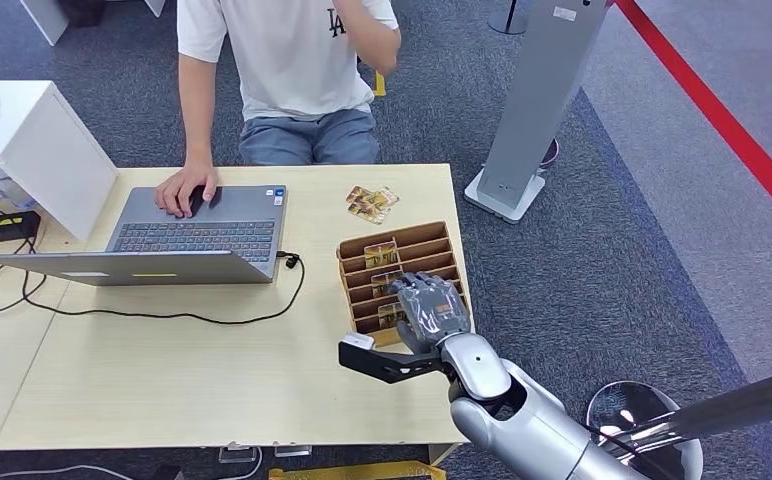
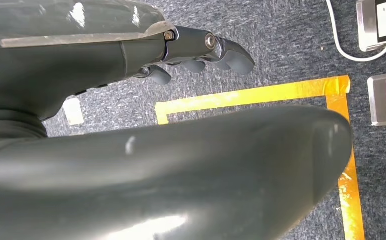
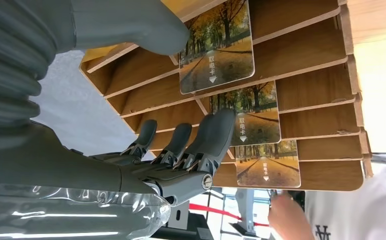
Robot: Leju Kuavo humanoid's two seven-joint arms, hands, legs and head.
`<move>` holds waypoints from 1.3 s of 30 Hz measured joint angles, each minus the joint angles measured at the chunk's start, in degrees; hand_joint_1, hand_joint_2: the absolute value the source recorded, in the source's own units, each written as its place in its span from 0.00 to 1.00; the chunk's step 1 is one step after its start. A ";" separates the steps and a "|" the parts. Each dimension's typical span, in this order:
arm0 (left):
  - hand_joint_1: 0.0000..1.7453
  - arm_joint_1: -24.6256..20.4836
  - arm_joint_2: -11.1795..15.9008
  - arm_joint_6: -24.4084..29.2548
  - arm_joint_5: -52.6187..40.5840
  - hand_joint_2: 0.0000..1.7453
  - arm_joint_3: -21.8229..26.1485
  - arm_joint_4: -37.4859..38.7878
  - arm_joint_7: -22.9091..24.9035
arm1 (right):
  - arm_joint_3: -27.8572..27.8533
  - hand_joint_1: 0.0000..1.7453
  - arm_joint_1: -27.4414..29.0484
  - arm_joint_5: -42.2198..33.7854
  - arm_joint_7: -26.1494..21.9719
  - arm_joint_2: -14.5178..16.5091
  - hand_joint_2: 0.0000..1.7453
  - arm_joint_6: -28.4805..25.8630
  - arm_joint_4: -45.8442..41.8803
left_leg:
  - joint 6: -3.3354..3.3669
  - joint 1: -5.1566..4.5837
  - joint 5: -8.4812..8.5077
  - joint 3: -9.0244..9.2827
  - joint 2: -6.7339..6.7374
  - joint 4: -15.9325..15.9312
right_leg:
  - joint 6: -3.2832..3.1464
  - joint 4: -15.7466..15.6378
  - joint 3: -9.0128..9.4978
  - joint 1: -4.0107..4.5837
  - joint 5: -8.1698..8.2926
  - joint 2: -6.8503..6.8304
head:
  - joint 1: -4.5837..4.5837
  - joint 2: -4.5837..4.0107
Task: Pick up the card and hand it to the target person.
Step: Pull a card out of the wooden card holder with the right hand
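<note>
**Right hand over the card rack**

Silver right arm rose from the lower edge of the head view, its right hand (image 1: 428, 308) spread palm-down over the near slots of the rack (image 1: 432, 236) on the table (image 1: 162, 380). Fingers lay apart, over the cards there; no card was held. One card (image 1: 381, 253) stood in a farther slot, and loose cards (image 1: 371, 201) lay on the table beyond the rack. A person (image 1: 287, 60) sat across, one hand on a laptop (image 1: 197, 235).

Left wrist view showed the left hand (image 2: 201, 47) hanging above grey carpet and yellow tape (image 2: 251, 97), fingers curled in, holding nothing.

Right wrist view showed the fingers (image 3: 216, 135) apart; one fingertip lay against the middle card (image 3: 253, 117), while the thumb (image 3: 146, 27) sat by the edge of another card (image 3: 217, 47). Whether they pressed the cards I could not tell.
</note>
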 joint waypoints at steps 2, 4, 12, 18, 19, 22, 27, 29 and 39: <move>0.00 0.00 0.00 0.00 0.00 0.00 0.00 0.00 0.04 | 0.00 0.48 -0.06 -0.27 -0.01 0.00 1.00 0.00 0.34 | 0.00 0.00 0.00 0.00 0.00 0.00 | 0.00 0.00 0.00 0.00 0.00 0.00 | 0.01 0.00; 0.00 0.00 0.00 0.00 0.01 0.00 0.00 0.00 0.19 | 0.00 0.50 -0.11 -0.62 -0.07 0.00 1.00 0.00 0.74 | 0.00 0.00 0.00 0.00 0.00 0.00 | 0.00 0.00 0.00 0.00 0.00 0.00 | 0.03 0.00; 0.00 -0.01 0.00 0.02 0.07 0.00 0.00 0.00 0.28 | 0.07 0.60 -0.87 -1.93 -0.96 0.45 1.00 -0.92 3.30 | 0.00 0.00 0.00 0.03 0.00 0.00 | 0.00 0.00 0.02 0.00 0.00 0.00 | 0.01 0.00; 0.00 0.00 0.00 0.03 0.15 0.00 0.00 0.00 0.29 | 0.24 0.66 -1.05 -2.24 -1.44 0.96 1.00 -1.68 5.45 | 0.00 0.00 0.00 0.03 0.00 0.00 | 0.00 0.00 0.02 0.00 0.00 0.00 | 0.01 0.00; 0.00 0.00 0.00 0.03 0.15 0.00 0.00 0.00 0.29 | 0.25 0.68 -1.11 -2.28 -1.50 1.04 1.00 -1.79 5.70 | 0.00 0.00 0.00 0.03 0.00 0.00 | 0.00 0.00 0.02 0.00 0.00 0.00 | 0.02 0.00; 0.00 0.01 0.00 0.04 0.16 0.00 0.00 0.00 0.28 | 0.28 0.75 -1.35 -2.33 -1.63 1.30 1.00 -2.02 6.31 | 0.00 0.00 0.00 0.03 0.00 0.00 | 0.00 0.00 0.03 0.00 0.00 0.00 | 0.03 0.00; 0.00 0.05 0.00 0.02 0.21 0.00 0.00 0.00 0.28 | 0.37 0.89 -1.62 -2.36 -1.70 1.52 1.00 -2.22 6.81 | 0.00 0.00 0.00 0.03 0.00 0.00 | 0.00 0.00 0.03 0.00 0.00 0.00 | 0.05 0.00; 0.00 0.07 0.00 0.00 0.22 0.00 0.00 0.00 0.28 | 0.43 0.91 -1.63 -2.34 -1.69 1.54 1.00 -2.22 6.82 | 0.00 0.00 0.00 0.03 0.00 0.00 | 0.00 0.00 0.03 0.00 0.00 0.00 | 0.05 0.00; 0.00 0.16 0.17 -0.40 0.22 1.00 0.00 0.00 -0.69 | 0.97 0.95 -1.57 -1.88 -0.86 1.42 1.00 -2.04 5.62 | 0.00 0.00 0.00 0.02 0.00 0.00 | 0.00 0.00 0.00 0.00 0.00 0.00 | 0.00 0.00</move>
